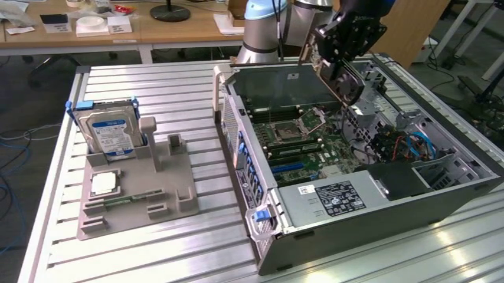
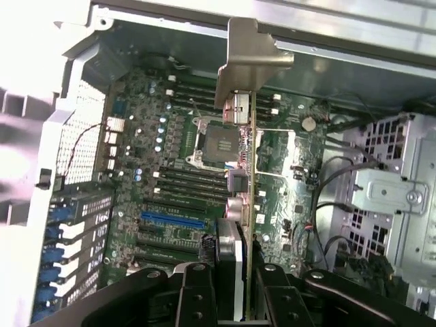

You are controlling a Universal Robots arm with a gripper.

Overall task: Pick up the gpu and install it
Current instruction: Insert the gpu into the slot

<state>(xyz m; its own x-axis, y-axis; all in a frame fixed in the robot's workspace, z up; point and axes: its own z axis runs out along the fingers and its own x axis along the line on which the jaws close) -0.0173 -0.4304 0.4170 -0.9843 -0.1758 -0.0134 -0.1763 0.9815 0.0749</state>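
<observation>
Black hand (image 1: 340, 62), tilted, grips the gpu (image 2: 251, 157) above the computer case (image 1: 378, 230).

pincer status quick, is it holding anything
Pincer: shut on the gpu, holding it above the open computer case.

Exterior view high, oblique, whole table (image 1: 181, 88), wrist view close, both showing motherboard (image 1: 323, 150) (image 2: 157, 143)
</observation>
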